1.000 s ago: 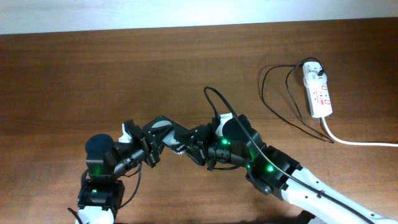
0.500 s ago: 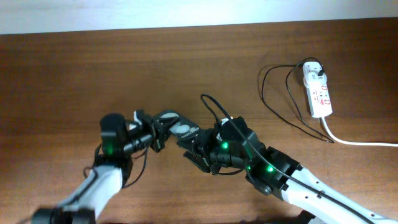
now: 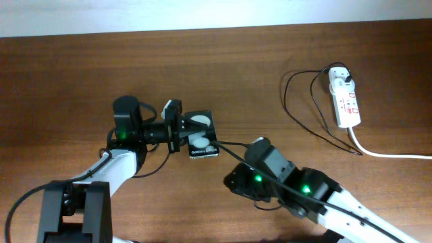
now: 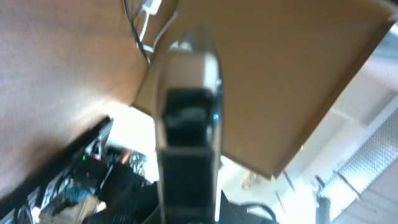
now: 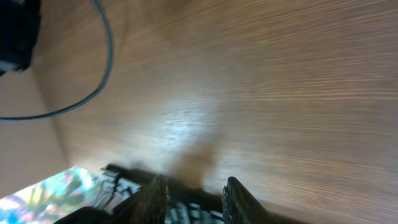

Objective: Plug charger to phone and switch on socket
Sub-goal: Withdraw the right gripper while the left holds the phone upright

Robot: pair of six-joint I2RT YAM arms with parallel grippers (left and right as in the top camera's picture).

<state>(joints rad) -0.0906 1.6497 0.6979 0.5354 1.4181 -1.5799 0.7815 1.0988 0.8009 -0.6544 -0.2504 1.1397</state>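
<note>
Phone [image 3: 201, 137] off centre-left well above the table [image 3: 67, 81], spots and lettering up, held at its left edge.

Overhead: left gripper [image 3: 181, 128] reaches in from the left, fingers pinching that edge. Charger [image 3: 338, 79]: white adapter sits in the far end of the socket [image 3: 347, 104] at far right; its black cable loops left of the strip, then curves back to the strip's near end. Thick white cord [image 3: 388, 154] leaves the strip's near end and goes off right. Right gripper [image 3: 235, 183] sits near and right of the phone, apart from it, its fingers hidden under the arm.

Left wrist: blurred. Phone [image 4: 186, 112] seen edge-on, clamped down the middle of the view, which the overhead does not give.

Right wrist: settles the hidden fingers [image 5: 153, 198]. Right gripper [image 5: 194, 202] has them spread with bare wood between. Cable [image 5: 107, 56] curves past at upper left, untouched
</note>
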